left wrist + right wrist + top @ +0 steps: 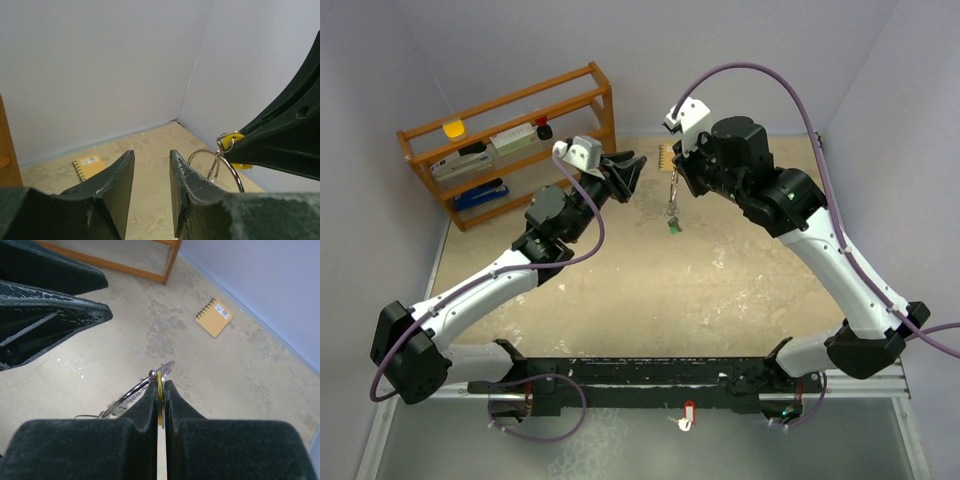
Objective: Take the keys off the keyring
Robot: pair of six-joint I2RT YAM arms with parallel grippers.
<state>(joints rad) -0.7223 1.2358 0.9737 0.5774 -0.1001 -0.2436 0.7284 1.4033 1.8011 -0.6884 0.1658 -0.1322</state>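
My right gripper [676, 162] is raised above the table, shut on a flat yellow piece [159, 382] threaded on the keyring [131, 392]. The silver wire loops [672, 195] hang below it, with the green-headed key [674, 227] at the bottom. I cannot make out a brass-gold key. In the left wrist view the ring [220, 165] and yellow piece [231, 141] sit just right of my right finger. My left gripper [634, 173] is open and empty, level with the ring and to its left, jaws [151, 157] apart. Its fingers [50, 315] show in the right wrist view.
A tan spiral notebook [665, 157] lies on the table behind the grippers, and shows in both wrist views [90, 166] [214, 317]. A wooden shelf [510, 140] with small items stands at the back left. A red-and-white tag [688, 412] lies by the arm bases.
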